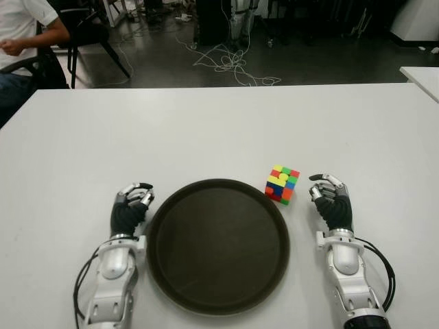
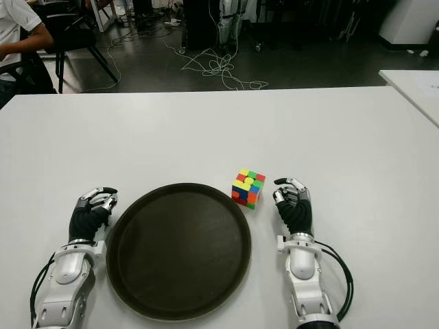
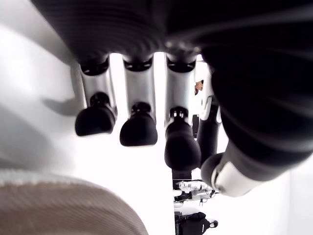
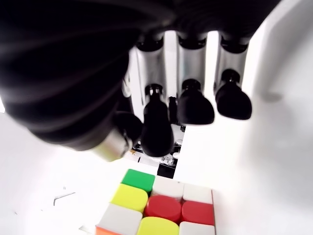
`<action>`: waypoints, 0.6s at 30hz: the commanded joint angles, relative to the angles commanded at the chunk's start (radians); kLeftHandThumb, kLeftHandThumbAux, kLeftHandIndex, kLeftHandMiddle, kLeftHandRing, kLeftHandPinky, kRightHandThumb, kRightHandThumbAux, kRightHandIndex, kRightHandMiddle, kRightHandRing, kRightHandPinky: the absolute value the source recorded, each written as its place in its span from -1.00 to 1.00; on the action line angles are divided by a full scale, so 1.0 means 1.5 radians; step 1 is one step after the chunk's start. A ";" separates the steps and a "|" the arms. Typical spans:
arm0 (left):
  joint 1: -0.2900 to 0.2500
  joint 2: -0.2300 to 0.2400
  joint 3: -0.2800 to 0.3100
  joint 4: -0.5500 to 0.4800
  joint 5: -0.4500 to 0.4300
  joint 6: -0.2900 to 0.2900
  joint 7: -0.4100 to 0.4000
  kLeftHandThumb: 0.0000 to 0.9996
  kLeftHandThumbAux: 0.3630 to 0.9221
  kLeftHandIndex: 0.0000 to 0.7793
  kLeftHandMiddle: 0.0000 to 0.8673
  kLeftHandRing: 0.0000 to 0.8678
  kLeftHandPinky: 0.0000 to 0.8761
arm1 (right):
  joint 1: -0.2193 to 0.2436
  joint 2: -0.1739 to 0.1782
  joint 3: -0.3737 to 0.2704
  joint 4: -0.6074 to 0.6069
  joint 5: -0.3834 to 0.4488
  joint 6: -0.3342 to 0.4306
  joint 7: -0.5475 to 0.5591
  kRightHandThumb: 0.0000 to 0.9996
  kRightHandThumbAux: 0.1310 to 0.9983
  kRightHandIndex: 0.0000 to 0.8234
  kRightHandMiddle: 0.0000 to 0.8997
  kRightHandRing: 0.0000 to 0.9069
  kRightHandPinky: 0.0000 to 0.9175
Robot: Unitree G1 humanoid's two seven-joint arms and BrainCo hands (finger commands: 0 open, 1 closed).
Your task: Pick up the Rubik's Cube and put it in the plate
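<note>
The cube [image 1: 282,184] sits on the bench [image 1: 206,130] at the plate's [image 1: 164,219] two o'clock rim. The right hand [image 1: 330,199], seemingly relaxed and empty, is just beside it; the cube could be nudged away by a shallow reach. The left hand [image 1: 131,205] is idle at nine o'clock.

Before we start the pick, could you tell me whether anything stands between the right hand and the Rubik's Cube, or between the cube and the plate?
Nothing visible does. The Rubik's Cube sits on the white table just beyond the plate, with bare table between it and the open right hand. The left hand shows left of the plate.
</note>
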 joint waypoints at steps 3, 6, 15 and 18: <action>0.000 0.000 0.000 0.002 0.000 -0.004 0.000 0.42 0.22 0.14 0.86 0.88 0.84 | 0.001 -0.002 0.001 0.000 0.002 0.000 0.006 0.37 0.38 0.06 0.79 0.79 0.75; -0.001 0.001 -0.001 0.004 0.001 -0.006 0.000 0.42 0.22 0.14 0.86 0.88 0.85 | 0.002 -0.002 0.001 0.000 0.005 -0.003 0.010 0.36 0.38 0.06 0.79 0.79 0.76; 0.002 0.000 -0.002 -0.001 0.002 -0.002 0.001 0.42 0.22 0.14 0.85 0.87 0.83 | 0.001 0.001 -0.003 0.001 0.013 -0.007 0.012 0.36 0.38 0.06 0.80 0.80 0.77; 0.002 0.001 -0.003 -0.003 0.004 0.000 0.002 0.42 0.22 0.14 0.85 0.87 0.83 | 0.002 0.001 -0.003 0.000 0.012 -0.006 0.010 0.36 0.38 0.06 0.79 0.80 0.76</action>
